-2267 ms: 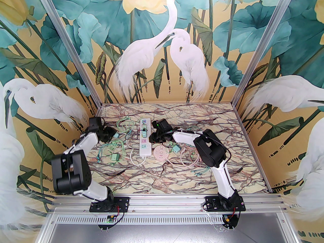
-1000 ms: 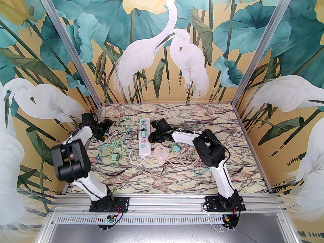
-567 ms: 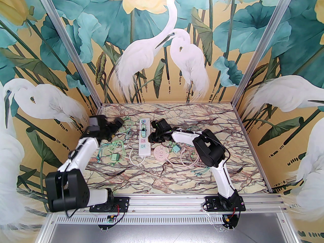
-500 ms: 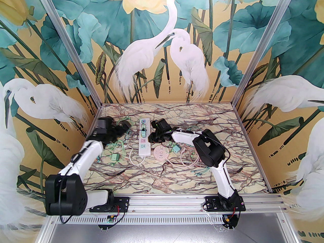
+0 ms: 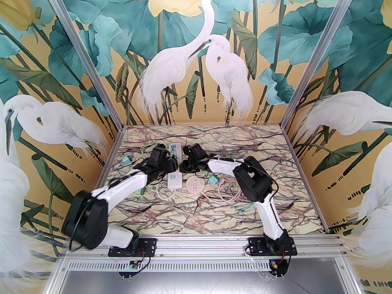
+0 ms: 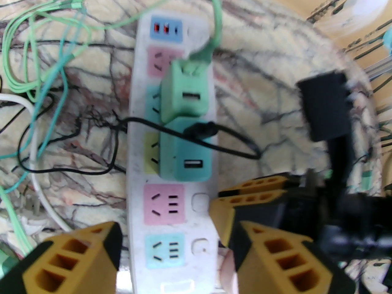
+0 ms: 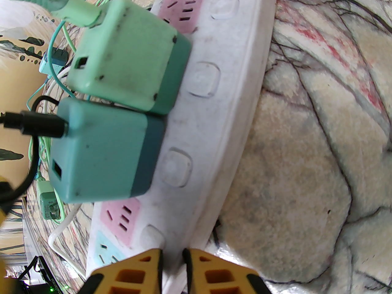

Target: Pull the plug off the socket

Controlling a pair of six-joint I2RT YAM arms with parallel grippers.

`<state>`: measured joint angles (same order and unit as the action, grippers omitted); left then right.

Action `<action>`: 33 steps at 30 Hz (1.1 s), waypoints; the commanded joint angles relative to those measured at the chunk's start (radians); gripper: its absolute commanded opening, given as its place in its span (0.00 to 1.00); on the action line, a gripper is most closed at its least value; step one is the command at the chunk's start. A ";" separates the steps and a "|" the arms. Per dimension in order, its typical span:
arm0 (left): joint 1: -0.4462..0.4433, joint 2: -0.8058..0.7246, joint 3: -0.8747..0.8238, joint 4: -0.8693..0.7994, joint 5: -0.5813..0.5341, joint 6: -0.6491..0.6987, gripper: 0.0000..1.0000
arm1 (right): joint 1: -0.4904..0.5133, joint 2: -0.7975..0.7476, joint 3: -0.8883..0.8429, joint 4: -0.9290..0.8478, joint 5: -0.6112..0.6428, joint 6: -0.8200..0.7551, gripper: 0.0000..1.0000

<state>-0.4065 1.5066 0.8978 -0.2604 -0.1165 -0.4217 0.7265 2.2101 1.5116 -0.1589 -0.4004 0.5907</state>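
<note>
I am between approach and grasp. My left gripper (image 6: 176,237) hangs over the near end of the power strip (image 6: 134,194), its yellow ribbed fingers spread to either side and touching nothing. The teal plug (image 6: 171,164), which I take as the target, sits seated in the strip at my 12 o'clock. The light green plug (image 6: 180,87) is hard against it beyond.

My right gripper (image 7: 173,259) is pinched on the strip's thin rim on its 3 o'clock side, bracing it, I judge.

Next I need to slide toward 12 and straddle the teal block across its flat sides, clear of the black cable (image 6: 199,130) plugged into it. Then I close and lift straight up.

Both plugs are smooth, scuffed plastic cubes with rounded corners. The strip is hard white plastic with pastel socket faces, lying on a marble-patterned table (image 5: 183,219).
</note>
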 commanded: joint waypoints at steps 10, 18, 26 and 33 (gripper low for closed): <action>-0.006 0.210 0.160 0.003 -0.110 0.048 0.52 | 0.025 0.079 -0.047 -0.106 0.046 -0.012 0.21; -0.008 0.276 0.196 -0.011 -0.109 0.064 0.36 | 0.024 0.082 -0.042 -0.111 0.048 -0.013 0.21; -0.011 0.245 0.200 -0.037 -0.096 0.025 0.24 | 0.024 0.090 -0.037 -0.115 0.045 -0.011 0.21; -0.074 0.248 0.246 -0.103 -0.199 0.040 0.19 | 0.025 0.097 -0.032 -0.119 0.043 -0.009 0.21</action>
<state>-0.4339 1.7569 1.1000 -0.2958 -0.2375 -0.3916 0.7284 2.2116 1.5112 -0.1535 -0.3973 0.5907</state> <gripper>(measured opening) 0.294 0.212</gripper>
